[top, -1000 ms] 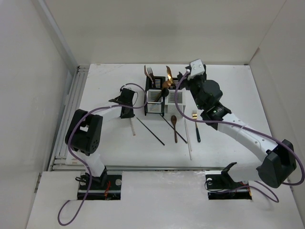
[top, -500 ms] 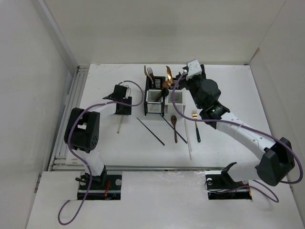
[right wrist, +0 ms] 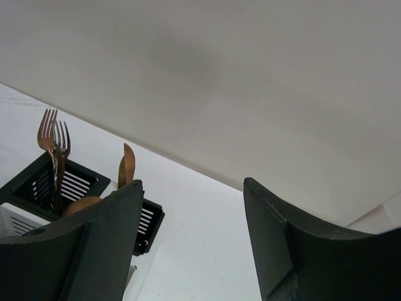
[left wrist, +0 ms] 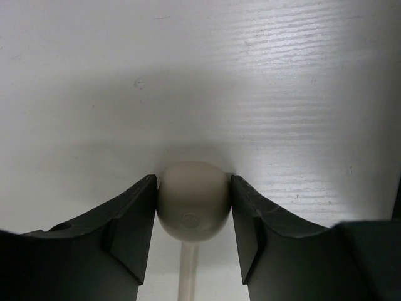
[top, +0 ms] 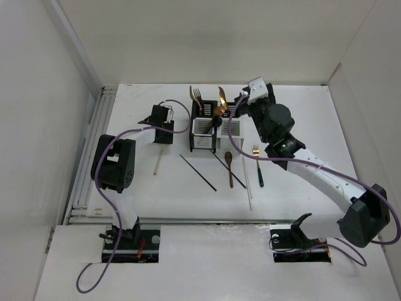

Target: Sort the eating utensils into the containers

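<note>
The cream spoon (left wrist: 191,204) lies on the white table, its handle (top: 156,162) pointing toward the near edge. My left gripper (left wrist: 193,182) (top: 161,133) has both fingers pressed against the sides of its bowl. The two joined containers (top: 215,133) (right wrist: 81,185) stand at the back centre with copper forks (top: 195,95) (right wrist: 49,125) and a gold spoon (top: 222,97) upright in them. My right gripper (right wrist: 191,183) (top: 244,100) hangs open and empty just right of the containers. Before them lie a black chopstick (top: 198,172), a brown wooden spoon (top: 229,166), a white chopstick (top: 247,182) and a gold fork (top: 257,166).
A second black chopstick (top: 220,162) lies close to the containers' front. White walls close in the table on the left, back and right. Purple cables (top: 135,135) run along both arms.
The left gripper swung left and back, opened, and has closed in on the cream spoon's bowl; the spoon now lies further left. The right arm barely moved.
</note>
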{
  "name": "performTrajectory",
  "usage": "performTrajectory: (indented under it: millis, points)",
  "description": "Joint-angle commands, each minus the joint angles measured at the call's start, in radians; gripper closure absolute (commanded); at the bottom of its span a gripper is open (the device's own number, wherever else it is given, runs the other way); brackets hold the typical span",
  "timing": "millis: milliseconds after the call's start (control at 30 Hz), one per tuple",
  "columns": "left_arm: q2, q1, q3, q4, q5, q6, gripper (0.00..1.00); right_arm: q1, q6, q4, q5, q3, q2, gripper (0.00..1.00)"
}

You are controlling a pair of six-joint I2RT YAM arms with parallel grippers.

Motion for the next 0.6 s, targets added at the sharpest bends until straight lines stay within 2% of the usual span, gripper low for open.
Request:
performTrajectory:
  millis: [0, 167, 267, 433, 467, 567]
  points:
    - [0.017, 0.007, 0.016, -0.080, 0.015, 0.001, 0.58, -0.014, -0.024, 0.032, 0.021, 0.033, -0.051, 0.30]
    - [-0.038, 0.007, -0.034, -0.117, 0.064, -0.030, 0.50, -0.014, -0.035, 0.032, 0.030, 0.024, -0.051, 0.30]
    - [-0.049, 0.007, -0.048, -0.108, 0.075, -0.030, 0.50, -0.014, -0.035, 0.032, 0.030, 0.024, -0.051, 0.30]
    - [-0.049, 0.007, -0.066, -0.088, 0.066, -0.030, 0.66, -0.014, -0.035, 0.032, 0.030, 0.024, -0.051, 0.30]
    - [-0.049, 0.007, -0.066, -0.088, 0.066, -0.030, 0.76, -0.014, -0.035, 0.032, 0.039, 0.024, -0.061, 0.30]
    - [-0.058, 0.007, -0.066, -0.088, 0.066, -0.039, 0.93, -0.014, -0.044, 0.032, 0.039, 0.024, -0.062, 0.30]
